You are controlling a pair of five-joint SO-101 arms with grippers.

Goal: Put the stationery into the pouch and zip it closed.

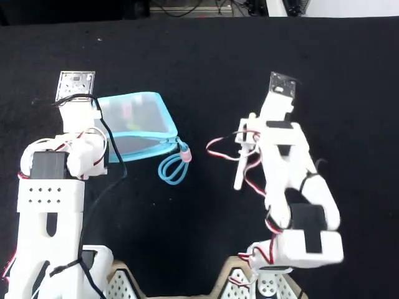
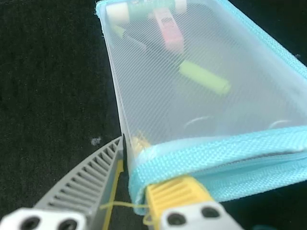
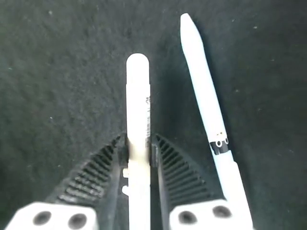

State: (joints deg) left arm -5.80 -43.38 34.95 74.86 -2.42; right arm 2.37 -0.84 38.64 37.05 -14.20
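Note:
A translucent pouch with light-blue trim lies on the black table, left of centre. Through its wall I see a pink item, a green marker and other small stationery. My left gripper is shut on the pouch's near corner, at the zipper edge; from above it sits at the pouch's left end. My right gripper is shut on a white pen, held above the table right of centre. A second white pen runs alongside, outside the jaws.
The zipper's pink pull and blue cord loop trail off the pouch's right end. Both arm bases stand at the front edge. Black cloth covers the table between and behind the arms.

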